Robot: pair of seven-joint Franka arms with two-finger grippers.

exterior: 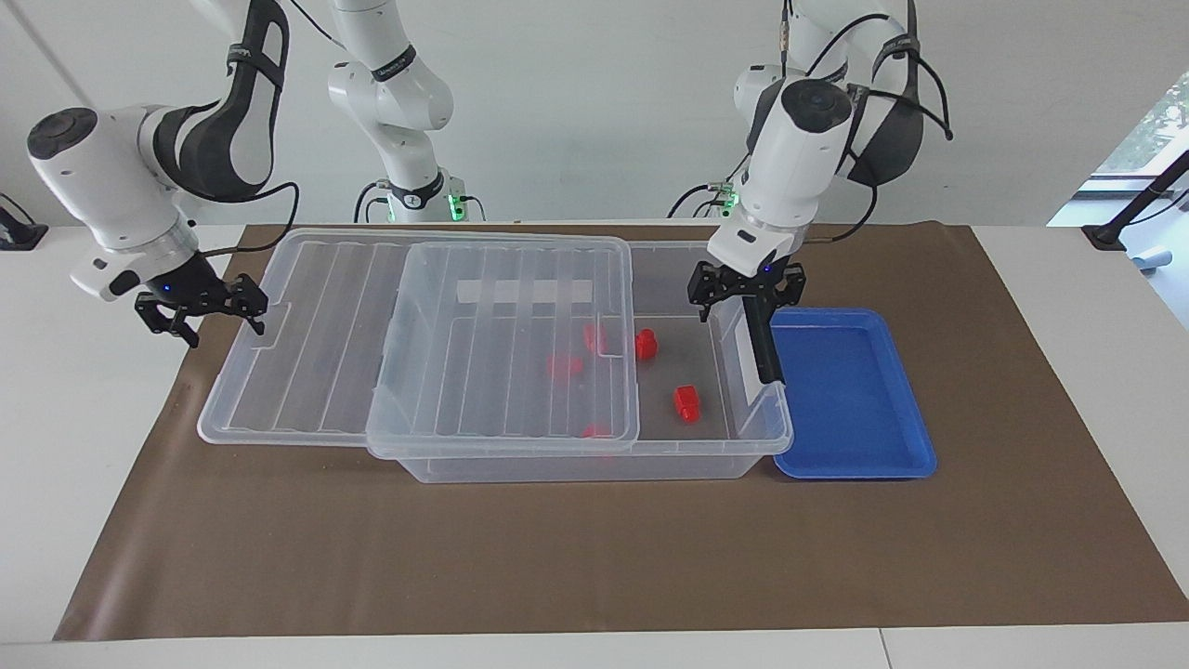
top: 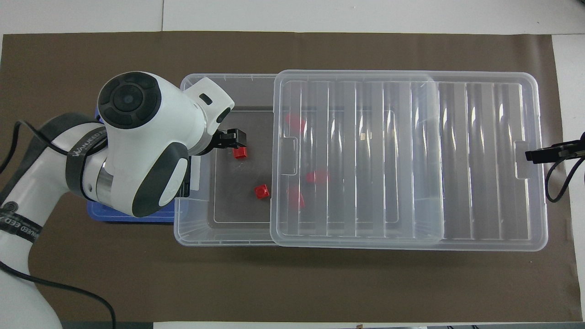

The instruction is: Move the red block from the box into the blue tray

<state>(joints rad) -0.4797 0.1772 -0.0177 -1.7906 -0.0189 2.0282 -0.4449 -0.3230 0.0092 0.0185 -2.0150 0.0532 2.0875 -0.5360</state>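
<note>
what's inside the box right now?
Red blocks only. Two lie in the uncovered end of the box: one, another nearer the robots. Three more show blurred through the slid-aside lid. The left gripper hangs above that end.

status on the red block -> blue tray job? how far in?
Done: the lid is slid toward the right arm's end, leaving the box open at the blue tray's end.

In hand: the left gripper is over that open end; it carries nothing. The right gripper waits by the lid's edge.

Left: everything else. The blue tray is empty; the red blocks, e.g., all sit in the box.
</note>
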